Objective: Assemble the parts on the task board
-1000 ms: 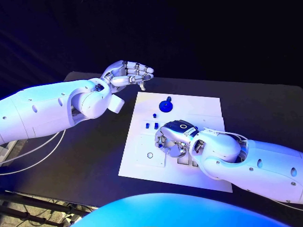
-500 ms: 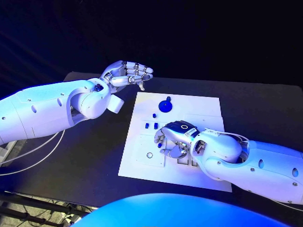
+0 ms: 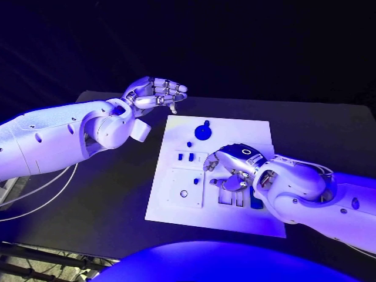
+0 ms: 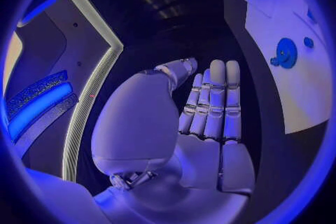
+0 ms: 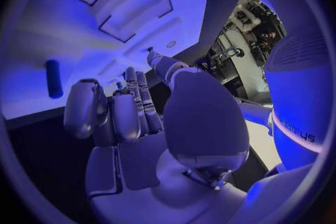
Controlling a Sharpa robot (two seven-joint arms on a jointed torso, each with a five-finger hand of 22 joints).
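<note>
Right hand (image 3: 232, 174) low over the task board (image 3: 239, 132), fingers curled, grasp impossible to tell, small blue parts (image 3: 186, 157) just left; left hand (image 3: 157, 94) far-left, curled empty.

blue-violet light over the whole scene, room behind near black. task board (image 3: 239, 129) is the brightest surface, pale and slightly glaring at its far end. soft shadow under the right hand (image 3: 230, 173) on the board. arm shells carry broad sheen. wrist views bend straight edges into curves, dark at the rim; close fingers (image 4: 213, 101) sharp, the distance softer.
</note>
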